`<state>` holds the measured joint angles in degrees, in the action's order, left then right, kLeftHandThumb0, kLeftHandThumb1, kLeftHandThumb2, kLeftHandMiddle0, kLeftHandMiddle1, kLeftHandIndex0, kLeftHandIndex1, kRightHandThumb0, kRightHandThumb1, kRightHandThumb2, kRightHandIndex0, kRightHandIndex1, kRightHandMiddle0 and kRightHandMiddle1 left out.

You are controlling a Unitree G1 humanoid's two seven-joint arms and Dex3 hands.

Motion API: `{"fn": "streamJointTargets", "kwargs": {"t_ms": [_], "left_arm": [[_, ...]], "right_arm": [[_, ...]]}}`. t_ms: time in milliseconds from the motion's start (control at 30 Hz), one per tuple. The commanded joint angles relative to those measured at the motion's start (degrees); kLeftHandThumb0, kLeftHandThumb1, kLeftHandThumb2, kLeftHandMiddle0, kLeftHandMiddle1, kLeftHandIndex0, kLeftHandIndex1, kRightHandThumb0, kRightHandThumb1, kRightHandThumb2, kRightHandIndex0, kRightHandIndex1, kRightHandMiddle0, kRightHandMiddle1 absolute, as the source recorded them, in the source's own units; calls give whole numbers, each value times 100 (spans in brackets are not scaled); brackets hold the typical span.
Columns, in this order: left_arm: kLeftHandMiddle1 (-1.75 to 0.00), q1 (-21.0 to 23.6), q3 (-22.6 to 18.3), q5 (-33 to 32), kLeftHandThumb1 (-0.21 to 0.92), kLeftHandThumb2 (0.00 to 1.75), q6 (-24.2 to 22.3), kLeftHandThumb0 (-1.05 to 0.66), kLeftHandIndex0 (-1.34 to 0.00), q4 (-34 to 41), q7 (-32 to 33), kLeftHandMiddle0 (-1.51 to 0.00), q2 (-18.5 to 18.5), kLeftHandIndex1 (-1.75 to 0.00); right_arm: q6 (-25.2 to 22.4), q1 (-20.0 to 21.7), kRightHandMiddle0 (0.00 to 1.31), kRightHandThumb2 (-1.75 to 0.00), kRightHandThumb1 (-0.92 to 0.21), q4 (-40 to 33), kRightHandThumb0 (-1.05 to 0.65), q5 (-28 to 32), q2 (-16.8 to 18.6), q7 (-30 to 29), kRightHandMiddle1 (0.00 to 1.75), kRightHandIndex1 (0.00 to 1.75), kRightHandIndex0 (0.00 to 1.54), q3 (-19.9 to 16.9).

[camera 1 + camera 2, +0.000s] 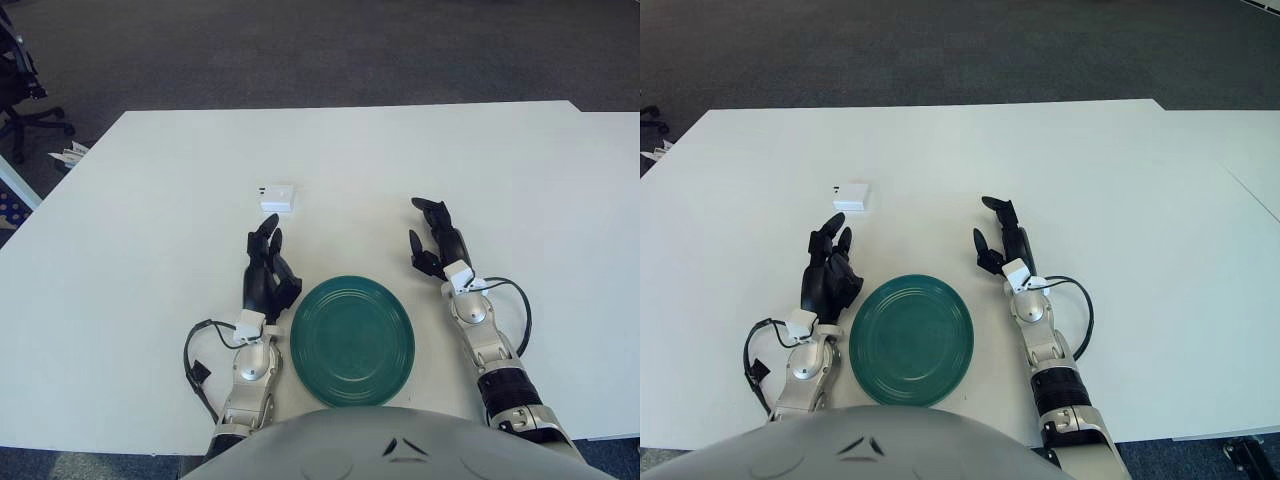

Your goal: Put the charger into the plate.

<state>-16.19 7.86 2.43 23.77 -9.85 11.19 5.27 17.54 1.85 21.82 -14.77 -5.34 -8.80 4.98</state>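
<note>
A green plate [352,340] sat near the white tabletop's [150,260] front edge, between the left hand [268,272] and right hand [438,240], both loosely open and empty. Farther in lay the white charger [276,198], long axis left-right. Dark carpet [300,50] stretched beyond.

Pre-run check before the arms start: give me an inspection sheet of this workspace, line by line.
Surface: white table, flat and uncovered.
Job's things: white charger lies on the table beyond the left hand, apart from it; green plate sits between the arms near the robot, with nothing in it.
Clutter: nothing seen on the table.
Hands: left hand shows left of the plate, fingers relaxed, holding nothing; right hand shows right of the plate, fingers spread, holding nothing.
Cables: black cable loops beside the left forearm; another black cable loops beside the right forearm.
Surroundings: dark carpet beyond the table; office chair at far left.
</note>
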Motion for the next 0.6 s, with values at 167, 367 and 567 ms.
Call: {"fn": "streamJointTargets", "kwargs": {"t_ms": [167,367,567], "left_arm": [[0,-484,-264,93,92,107,-439,-91,0,-322,43,-29,-113,-74],[0,-405,-458,793,92,106,-718,-90,0,578,385,-30,-315,-73],[-1,-261,-387,2965,92,104,-1266,-92,0,1543,1386,-31,-484,-69]], "right_arm": [[-426,-352,1,-84,-92,481,-83,-31,146,6,83,1,35,134],[-304,-344,0,-83,-92,601,-81,21,137,-11,83,1,36,117],[-223,-337,0,-83,-92,685,-80,42,88,50,81,0,34,110]]}}
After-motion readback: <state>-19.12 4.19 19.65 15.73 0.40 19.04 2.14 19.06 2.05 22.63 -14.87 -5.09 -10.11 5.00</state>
